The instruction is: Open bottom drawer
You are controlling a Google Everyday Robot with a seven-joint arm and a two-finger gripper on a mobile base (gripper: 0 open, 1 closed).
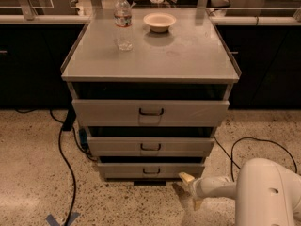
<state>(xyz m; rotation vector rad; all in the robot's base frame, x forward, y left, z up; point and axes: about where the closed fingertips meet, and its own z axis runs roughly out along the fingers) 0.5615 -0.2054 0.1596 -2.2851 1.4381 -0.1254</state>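
Note:
The bottom drawer [151, 170] is the slimmest grey front, lowest of three in the metal cabinet, with a small dark bracket handle [151, 172] at its centre. Its front sits close to the cabinet body, and no tray interior shows. My gripper [191, 190] hovers just above the floor, in front of and slightly below the drawer's right end. It is open, one pale fingertip [185, 177] near the drawer corner and the other [196, 204] lower down. Nothing is between them. My white arm [268, 194] fills the lower right corner.
The middle drawer [150, 146] and top drawer [150, 112] sit above. A water bottle [123, 20] and a bowl [159, 21] stand on the cabinet top [188, 55]. Black cables [63, 159] trail on the speckled floor at left, and another cable [249, 142] at right. Dark counters run behind.

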